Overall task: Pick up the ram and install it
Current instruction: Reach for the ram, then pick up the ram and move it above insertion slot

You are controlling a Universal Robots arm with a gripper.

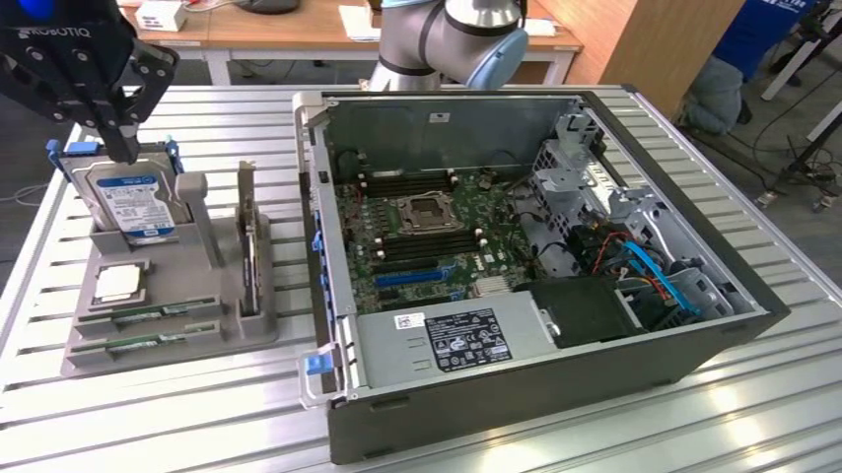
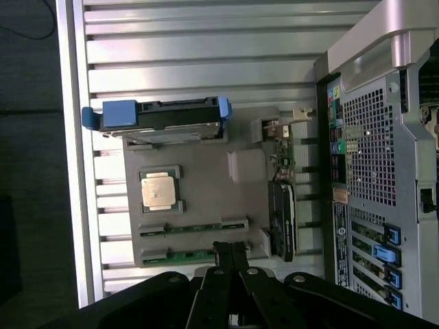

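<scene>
The ram [image 2: 180, 257] [image 1: 132, 343] is a thin green stick lying flat in the front slot of a grey holder [image 2: 206, 185] [image 1: 184, 340]. A matching green stick [image 2: 195, 227] [image 1: 148, 313] lies in the slot beside it. My black gripper [image 1: 121, 150] hangs well above the holder, over the ram side, at the exterior view's left. Its fingers are shut with nothing between them. In the wrist view the gripper [image 2: 230, 248] lines up with one end of the ram, far above it.
The holder also carries an upright blue-labelled hard drive [image 1: 132, 202] [image 2: 161, 116], a processor chip [image 2: 159, 188] [image 1: 116, 283] and an upright expansion card [image 1: 246, 236]. An open computer case [image 1: 526, 246] with its motherboard [image 1: 421, 222] fills the slatted metal table's [image 1: 158, 424] middle and right.
</scene>
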